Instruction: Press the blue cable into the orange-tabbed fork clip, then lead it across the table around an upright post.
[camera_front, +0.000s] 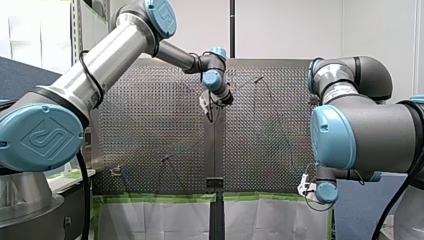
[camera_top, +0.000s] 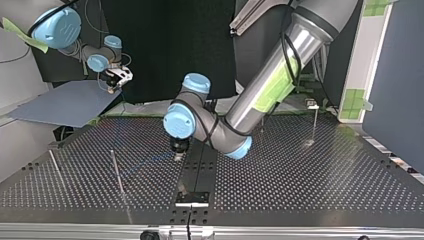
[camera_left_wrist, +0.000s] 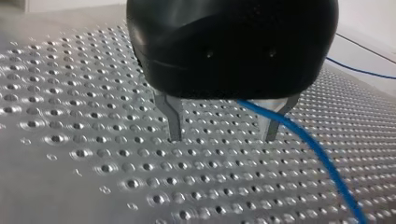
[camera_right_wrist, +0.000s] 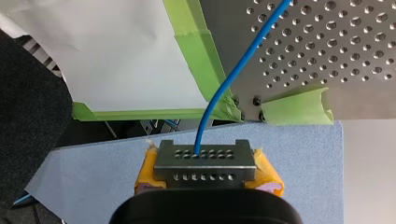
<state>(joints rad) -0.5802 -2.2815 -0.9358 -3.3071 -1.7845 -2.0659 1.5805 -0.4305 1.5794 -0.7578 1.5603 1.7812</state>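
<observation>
My left gripper (camera_left_wrist: 222, 136) is black with two metal fingers (camera_left_wrist: 173, 122) set wide apart, open, tips almost on the perforated table (camera_left_wrist: 93, 140). The blue cable (camera_left_wrist: 322, 158) comes from under its body beside one finger and trails away over the plate, not pinched. In the top view this gripper (camera_top: 178, 151) points down near the table's middle, with a faint stretch of cable (camera_top: 150, 162) beside it. My right gripper (camera_right_wrist: 204, 161), with yellow pads, is shut on the blue cable (camera_right_wrist: 219, 93) off the table over a blue sheet (camera_right_wrist: 299, 144). I cannot make out the orange-tabbed clip.
Thin upright posts stand in the top view at the left (camera_top: 118, 172), far left (camera_top: 56, 167) and back right (camera_top: 315, 122). A black plate (camera_top: 192, 197) sits at the near middle edge. Green tape (camera_right_wrist: 294, 109) lines the table's edge by my right gripper (camera_top: 120, 79).
</observation>
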